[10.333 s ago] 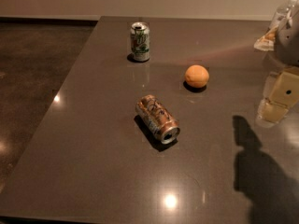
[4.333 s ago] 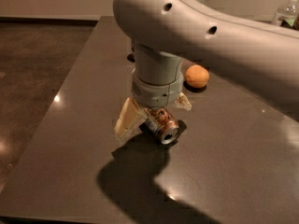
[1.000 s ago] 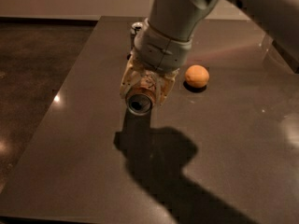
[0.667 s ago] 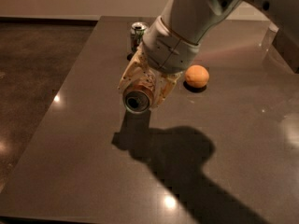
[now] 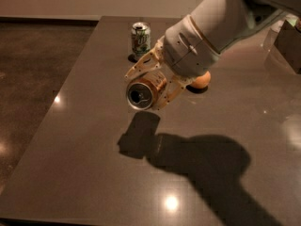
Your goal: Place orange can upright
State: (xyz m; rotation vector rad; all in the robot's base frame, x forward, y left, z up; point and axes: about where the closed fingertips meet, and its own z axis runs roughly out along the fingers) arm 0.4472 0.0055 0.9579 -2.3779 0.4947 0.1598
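Gripper [image 5: 144,92] hangs in the air above the middle of the dark surface [image 5: 80,173], and on my camera view the arm reaches in from the upper right. Its cream fingers [image 5: 141,65] are clenched on the orange can [image 5: 149,88], one along the can's upper left side and one along its lower right. The can is off the surface and lies on its side in the grasp, its silver top and opening turned toward my camera. I see its shadow [image 5: 138,135] on the surface just below. Toward the far edge a green-and-white can [image 5: 140,39] stands upright, well apart from the held one. An orange fruit [image 5: 203,80] sits behind the wrist, partly hidden by it.
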